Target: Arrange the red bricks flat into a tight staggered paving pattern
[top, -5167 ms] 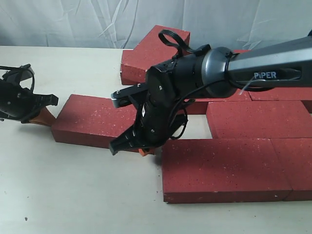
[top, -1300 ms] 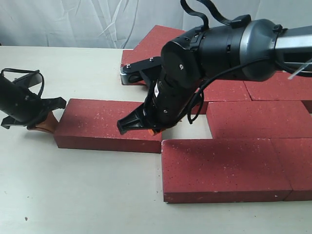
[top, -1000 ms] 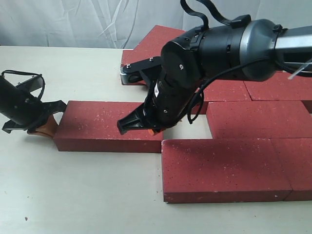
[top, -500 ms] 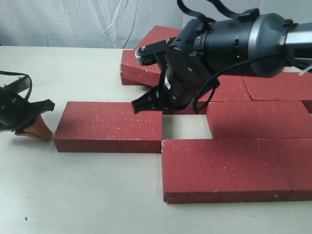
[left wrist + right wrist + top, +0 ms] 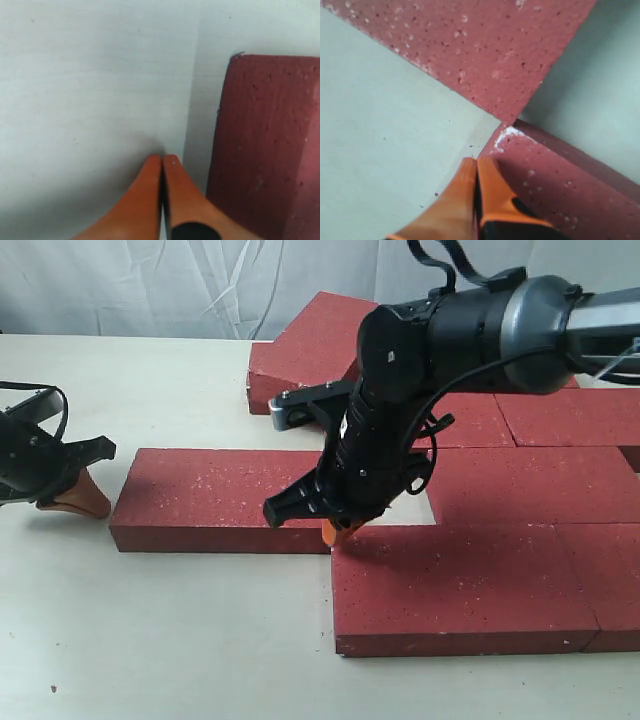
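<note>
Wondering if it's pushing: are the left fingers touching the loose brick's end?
Apart. The left wrist view shows bare table between the shut left fingers and the loose brick.

A loose brick (image 5: 220,495) lies on the table (image 5: 150,640), left of the middle row (image 5: 530,485) with a gap between; its near right corner touches the front row (image 5: 460,585).

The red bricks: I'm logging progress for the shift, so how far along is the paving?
Done: the front row and the middle row lie flat and staggered. In hand: the shut right gripper sits at the inner corner of the loose brick; the left gripper, shut, stands off its far end. Left: closing the gap.
</note>
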Robot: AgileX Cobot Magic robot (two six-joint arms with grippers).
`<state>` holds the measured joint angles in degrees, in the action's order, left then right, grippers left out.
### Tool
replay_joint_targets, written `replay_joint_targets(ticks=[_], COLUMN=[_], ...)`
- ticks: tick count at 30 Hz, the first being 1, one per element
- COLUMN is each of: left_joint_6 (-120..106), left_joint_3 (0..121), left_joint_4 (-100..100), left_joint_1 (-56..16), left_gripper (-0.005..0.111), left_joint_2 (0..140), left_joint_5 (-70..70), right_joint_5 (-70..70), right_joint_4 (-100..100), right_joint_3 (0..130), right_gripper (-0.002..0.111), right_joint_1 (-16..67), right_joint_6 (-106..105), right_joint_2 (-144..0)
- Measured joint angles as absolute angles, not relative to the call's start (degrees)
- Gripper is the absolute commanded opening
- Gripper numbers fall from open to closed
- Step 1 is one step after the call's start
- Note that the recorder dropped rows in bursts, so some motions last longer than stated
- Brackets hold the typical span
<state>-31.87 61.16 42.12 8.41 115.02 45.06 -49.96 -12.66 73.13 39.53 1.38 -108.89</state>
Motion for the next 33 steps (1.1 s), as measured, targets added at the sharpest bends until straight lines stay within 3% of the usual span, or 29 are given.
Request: replay_joint_targets(ticks=[33], left_joint_6=[-32.1], left_joint_3=[61.2], left_joint_4=[43.2], left_joint_1=[5.1], left_gripper=[0.0], left_joint_2=[115.0], left_joint_5=[42.4], right_joint_5=[-43.1], right_joint_4=[-19.1], right_joint_3=[73.1], right_gripper=[-0.001], right_joint_1=[39.5], right_joint_6=[-1.0], right_joint_2=[-113.7])
